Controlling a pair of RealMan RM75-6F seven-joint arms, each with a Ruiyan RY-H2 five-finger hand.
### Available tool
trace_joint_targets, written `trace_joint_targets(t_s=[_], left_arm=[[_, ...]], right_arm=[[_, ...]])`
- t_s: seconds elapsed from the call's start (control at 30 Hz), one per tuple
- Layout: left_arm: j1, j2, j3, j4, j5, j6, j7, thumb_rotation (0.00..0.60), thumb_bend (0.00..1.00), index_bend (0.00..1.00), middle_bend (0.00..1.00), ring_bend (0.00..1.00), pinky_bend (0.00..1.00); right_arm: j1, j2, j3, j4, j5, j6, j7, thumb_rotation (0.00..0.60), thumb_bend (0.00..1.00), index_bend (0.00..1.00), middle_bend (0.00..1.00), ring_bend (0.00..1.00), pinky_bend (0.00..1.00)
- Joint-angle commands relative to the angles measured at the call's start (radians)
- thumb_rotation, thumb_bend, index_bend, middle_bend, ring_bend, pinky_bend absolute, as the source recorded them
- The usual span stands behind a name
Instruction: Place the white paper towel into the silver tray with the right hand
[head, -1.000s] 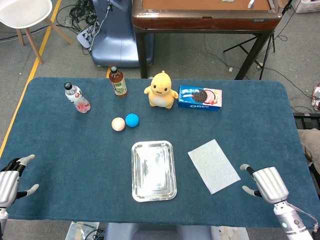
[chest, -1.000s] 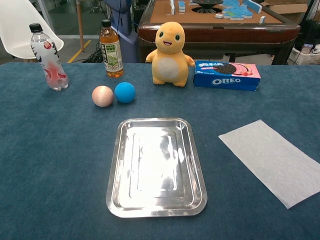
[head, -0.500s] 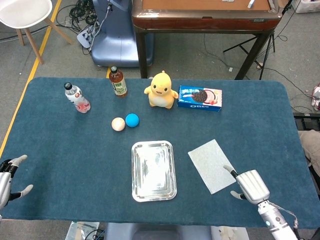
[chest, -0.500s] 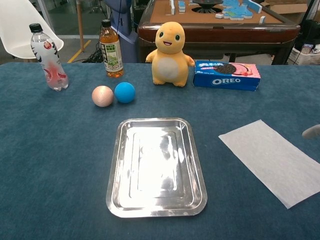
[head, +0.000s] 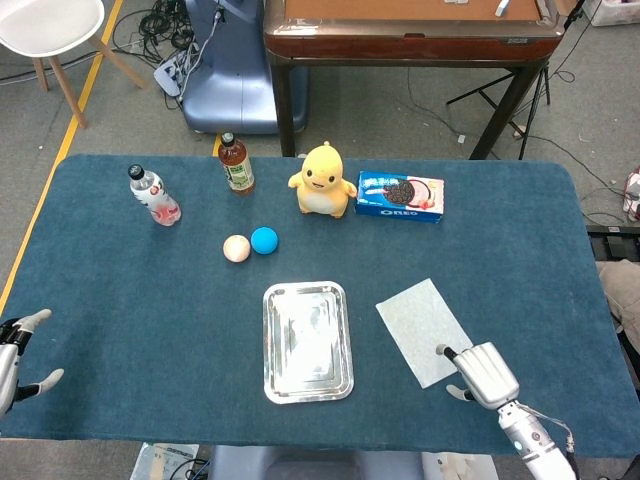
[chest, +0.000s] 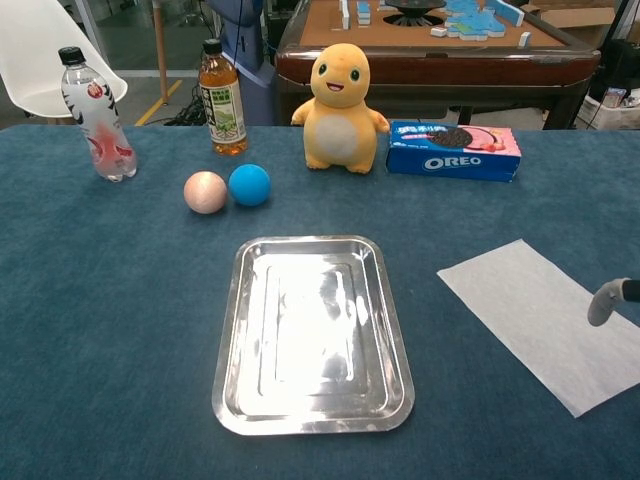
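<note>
The white paper towel (head: 426, 330) (chest: 545, 318) lies flat on the blue table, to the right of the silver tray (head: 308, 341) (chest: 312, 333). My right hand (head: 482, 373) is over the towel's near right corner, open, holding nothing. The chest view shows only one of its fingertips (chest: 604, 302) above the towel's right side. My left hand (head: 14, 350) is at the table's near left corner, fingers spread and empty. The tray has nothing in it.
Behind the tray are a peach ball (head: 236, 248) and a blue ball (head: 264, 240). Along the back stand a water bottle (head: 153, 195), a tea bottle (head: 235, 164), a yellow plush toy (head: 322, 180) and an Oreo box (head: 400, 195).
My right hand has moved left and down from the table's near right edge to over the towel's near corner. My left hand has drawn back slightly toward the near left corner.
</note>
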Motion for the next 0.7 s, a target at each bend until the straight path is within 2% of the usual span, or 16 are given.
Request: trace_joint_targets(t_s=[0.03, 0.7], left_arm=[[0.001, 0.001, 0.0, -0.001, 0.0, 0.0, -0.001, 0.6, 0.14, 0.2, 0.27, 0.2, 0.42], [0.013, 0.023, -0.006, -0.016, 0.007, 0.023, -0.029, 0.6, 0.14, 0.2, 0.27, 0.2, 0.42]], right_arm=[[0.005, -0.013, -0.003, 0.012, -0.001, -0.007, -0.006, 0.6, 0.0, 0.4, 1.0, 1.0, 1.0], [0.035, -0.108, -0.006, 0.087, 0.013, -0.043, -0.015, 0.6, 0.0, 0.43, 1.0, 1.0, 1.0]])
